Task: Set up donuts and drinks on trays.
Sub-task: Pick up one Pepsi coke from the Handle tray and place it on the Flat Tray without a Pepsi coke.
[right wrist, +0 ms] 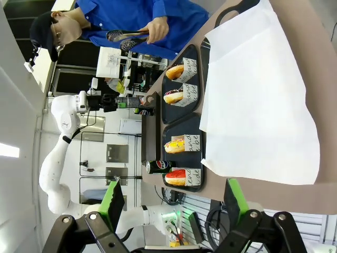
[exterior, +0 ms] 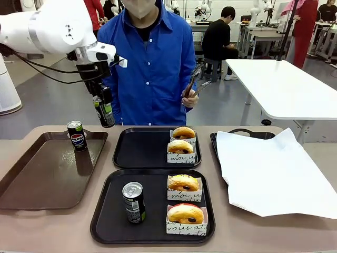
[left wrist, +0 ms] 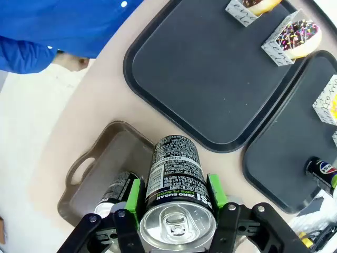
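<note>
Held in the left gripper (left wrist: 176, 203): a black soda can (left wrist: 176, 182), clamped on its sides between the green pads (left wrist: 135, 194), silver top toward the wrist camera. In the front view, carried high above the gap between the brown tray (exterior: 31, 179) and the far black tray (exterior: 139, 150), in front of the person in the blue shirt (exterior: 152, 63), tilted a little off upright. Left on the brown tray: one more can (exterior: 77, 135), standing. On the near black tray (exterior: 110, 221): a can (exterior: 134, 202) already standing at the left, two sleeved donuts (exterior: 184, 187) at the right. On the far black tray: two sleeved donuts (exterior: 181, 143) at the right, left half bare, so judged as the place for the carried can. Tongs (exterior: 194, 80) held in the person's hand (exterior: 189, 99), apart from both trays.

Right gripper (right wrist: 174, 203) seen with jaws wide apart and nothing between them, well away from the trays, off to the right beside the table.

For a good placement, as a judgement: carried across to the bare left half of the far tray, brought fully upright before lowering, kept well apart from the paper sleeves. Set down until the bottom sat flat on the tray, opened only then, lifted straight up so the pads would not drag the slim can over. Risk judged: a tilted release, the can tipping or rolling toward the donuts.
</note>
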